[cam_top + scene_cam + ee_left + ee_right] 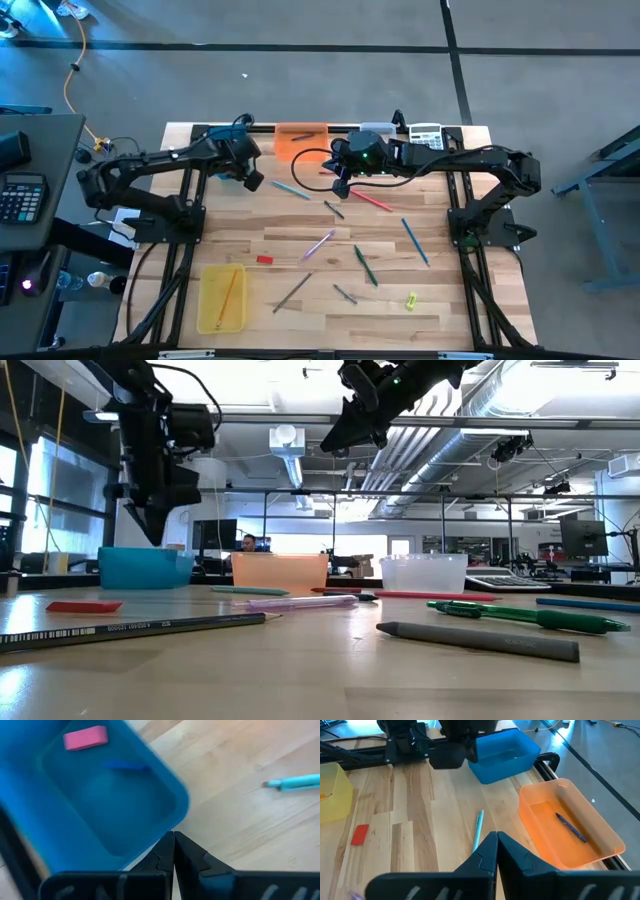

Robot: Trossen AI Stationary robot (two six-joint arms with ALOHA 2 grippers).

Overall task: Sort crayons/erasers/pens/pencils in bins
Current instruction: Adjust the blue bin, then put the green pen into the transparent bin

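Note:
My left gripper (252,181) is shut and empty, above the table beside the blue bin (100,805), which holds a pink eraser (85,737) and a short blue stick (125,766). My right gripper (340,187) is shut and empty, high over the table's middle back (335,445). A teal pen (478,827) lies flat on the table between the two grippers. The orange bin (570,827) holds a blue pen (571,828). The yellow bin (222,297) holds an orange pencil (228,294). The clear bin (423,572) stands at the back.
On the wood lie a red eraser (264,259), a red pencil (370,200), a light purple pen, a blue pen (415,240), a green pen (365,265), a grey pencil (292,292) and a grey crayon (345,293). A calculator (425,135) sits at the back right.

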